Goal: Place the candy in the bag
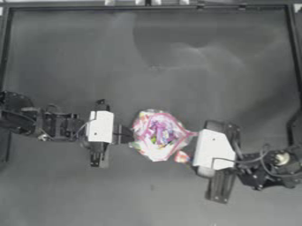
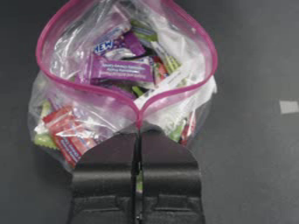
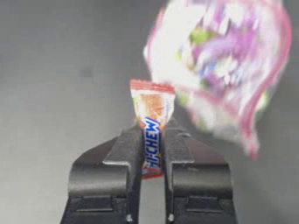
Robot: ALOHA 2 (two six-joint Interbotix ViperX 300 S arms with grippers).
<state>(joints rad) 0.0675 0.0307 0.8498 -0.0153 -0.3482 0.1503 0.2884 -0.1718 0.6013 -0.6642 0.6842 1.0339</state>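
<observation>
Between the jaws of our right gripper [image 3: 153, 131] we hold the candy [image 3: 152, 127], pinched lengthwise with its upper end standing up past the fingertips. Just beyond that end, a little to one side, we see the bag [image 3: 222, 74], its pink-rimmed mouth gaping toward us. On the bag's far side our left gripper [image 2: 139, 131] is clamped tight on the bag's pink strip, with the mouth spread wide beyond its tips. Under both grippers lies the dark table [image 1: 177, 53].
</observation>
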